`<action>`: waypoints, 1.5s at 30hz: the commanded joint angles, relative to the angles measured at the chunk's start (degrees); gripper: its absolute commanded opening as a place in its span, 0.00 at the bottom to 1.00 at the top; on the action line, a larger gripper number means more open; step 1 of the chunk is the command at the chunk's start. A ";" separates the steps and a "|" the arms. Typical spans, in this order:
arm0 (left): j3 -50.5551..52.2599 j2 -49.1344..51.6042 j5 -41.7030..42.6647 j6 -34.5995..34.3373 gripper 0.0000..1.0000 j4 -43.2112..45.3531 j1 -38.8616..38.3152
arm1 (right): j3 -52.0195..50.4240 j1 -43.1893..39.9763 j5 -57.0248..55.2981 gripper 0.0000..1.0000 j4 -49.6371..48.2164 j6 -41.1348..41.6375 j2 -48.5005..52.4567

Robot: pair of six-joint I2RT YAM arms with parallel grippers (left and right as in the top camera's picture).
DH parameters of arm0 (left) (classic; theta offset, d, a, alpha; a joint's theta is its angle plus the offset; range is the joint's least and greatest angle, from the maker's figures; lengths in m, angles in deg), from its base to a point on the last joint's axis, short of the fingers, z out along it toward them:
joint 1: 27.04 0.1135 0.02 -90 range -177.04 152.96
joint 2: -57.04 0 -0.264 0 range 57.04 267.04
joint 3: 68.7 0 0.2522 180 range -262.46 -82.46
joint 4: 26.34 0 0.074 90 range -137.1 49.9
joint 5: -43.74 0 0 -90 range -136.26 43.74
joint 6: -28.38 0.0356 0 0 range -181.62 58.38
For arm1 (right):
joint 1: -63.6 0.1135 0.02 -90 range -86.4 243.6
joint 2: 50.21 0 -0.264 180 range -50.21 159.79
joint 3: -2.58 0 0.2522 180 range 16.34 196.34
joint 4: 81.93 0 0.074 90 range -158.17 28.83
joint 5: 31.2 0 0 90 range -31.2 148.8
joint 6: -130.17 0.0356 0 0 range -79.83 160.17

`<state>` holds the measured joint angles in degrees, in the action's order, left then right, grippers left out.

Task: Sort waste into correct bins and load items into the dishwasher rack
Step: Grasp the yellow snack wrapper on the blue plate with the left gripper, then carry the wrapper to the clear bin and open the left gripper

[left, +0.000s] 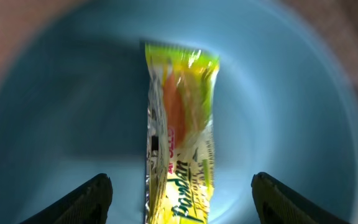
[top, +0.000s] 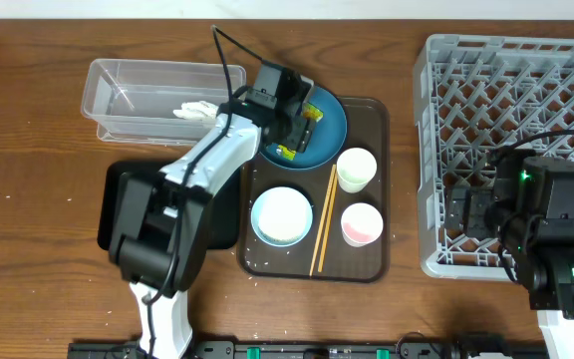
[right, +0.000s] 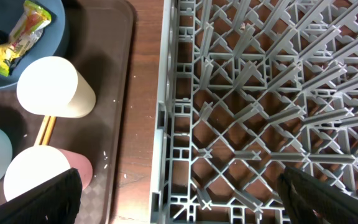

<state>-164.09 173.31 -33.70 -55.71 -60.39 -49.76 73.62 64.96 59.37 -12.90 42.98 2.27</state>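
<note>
On the dark-blue plate [top: 333, 124], snack wrapper [left: 179, 124], tissue [top: 195, 111] in clear tub [top: 103, 75]

Yellow-green snack wrapper [left: 179, 124] lying flat on a round dark-blue plate [top: 329, 120]; crumpled white tissue [top: 195, 111] in a clear tub [top: 128, 75]; black tray [top: 118, 189] nearby; light-blue bowl [top: 281, 215], wooden chopsticks [top: 323, 224], white cup [top: 356, 170], pink-inside cup [top: 361, 224] grouped together; grey lattice rack [top: 466, 80] far right

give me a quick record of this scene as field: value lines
left gripper: open, above the snack wrapper
wrapper location: lying on the blue plate
right gripper: open, over the dishwasher rack
tissue: in the clear tub
bowl, white cup, pink cup, chopsticks: on the brown tray
rack load: no dishes visible
</note>
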 commanded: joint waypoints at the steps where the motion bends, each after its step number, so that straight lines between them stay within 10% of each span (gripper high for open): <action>1: 0.52 2.03 0.31 0.70 0.75 0.20 0.02 | 1.07 -0.22 -0.33 0.99 0.07 0.57 0.02; 5: 0.52 4.04 0.33 0.68 0.68 -0.85 -0.26 | 1.07 -0.22 -0.33 0.99 0.07 0.57 0.02; 11: 0.50 4.17 0.31 0.68 0.06 -2.27 -0.83 | 1.07 -0.22 -0.33 0.99 0.28 0.57 0.02; 28: -0.26 -20.90 -11.28 0.68 0.06 -9.07 5.35 | 1.07 -0.22 -0.35 0.99 0.72 0.55 0.02; 38: 0.09 -18.29 -13.33 -1.73 0.08 -9.01 17.29 | 1.07 -0.22 -0.35 0.99 0.74 0.55 0.02; 45: 0.00 -15.98 -13.22 -1.70 0.53 -6.60 19.93 | 1.07 -0.22 -0.35 0.99 0.76 0.55 0.02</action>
<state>-164.11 158.01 -46.49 -57.06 -68.06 -30.16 73.62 64.96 59.35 -12.24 42.98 2.27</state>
